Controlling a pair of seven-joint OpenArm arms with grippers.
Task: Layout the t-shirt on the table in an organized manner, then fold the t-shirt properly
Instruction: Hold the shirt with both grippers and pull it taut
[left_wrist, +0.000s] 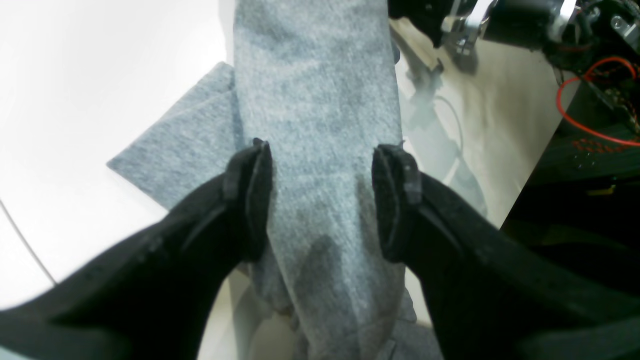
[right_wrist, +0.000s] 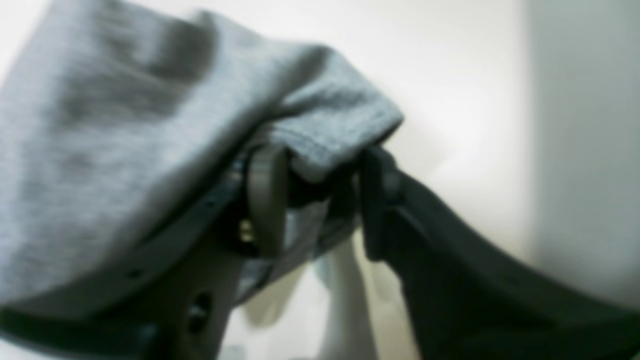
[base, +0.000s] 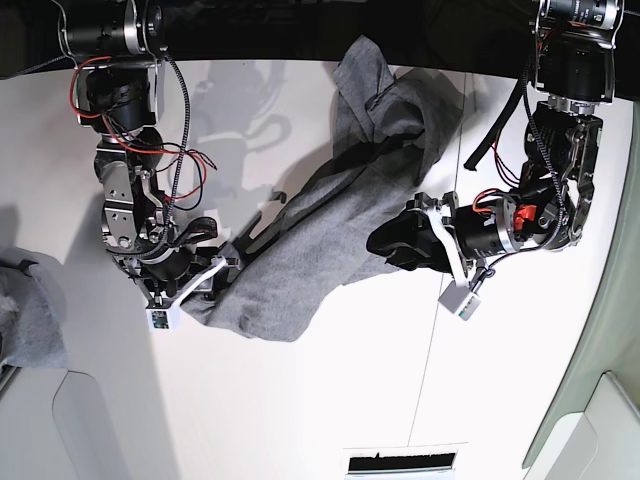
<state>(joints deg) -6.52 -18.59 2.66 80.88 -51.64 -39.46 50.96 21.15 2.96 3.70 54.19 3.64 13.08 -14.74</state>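
Observation:
The grey t-shirt (base: 300, 250) lies bunched in a long diagonal band on the white table (base: 300, 400), from the far middle down to the near left. My left gripper (left_wrist: 322, 200) is open, and a strip of the t-shirt (left_wrist: 315, 100) runs between its black fingers (left_wrist: 255, 200). In the base view the left gripper (base: 385, 240) sits at the band's right edge. My right gripper (right_wrist: 320, 200) has a hemmed fold of the t-shirt (right_wrist: 330, 135) between its partly closed fingers, in a blurred picture. That right gripper (base: 215, 268) is at the band's lower left end.
A smaller grey cloth bundle (base: 25, 320) lies at the table's left edge. A thin dark seam (base: 428, 340) crosses the table near the left arm. A dark slot (base: 400, 462) sits at the near edge. Red wires (base: 195, 170) hang along the right arm.

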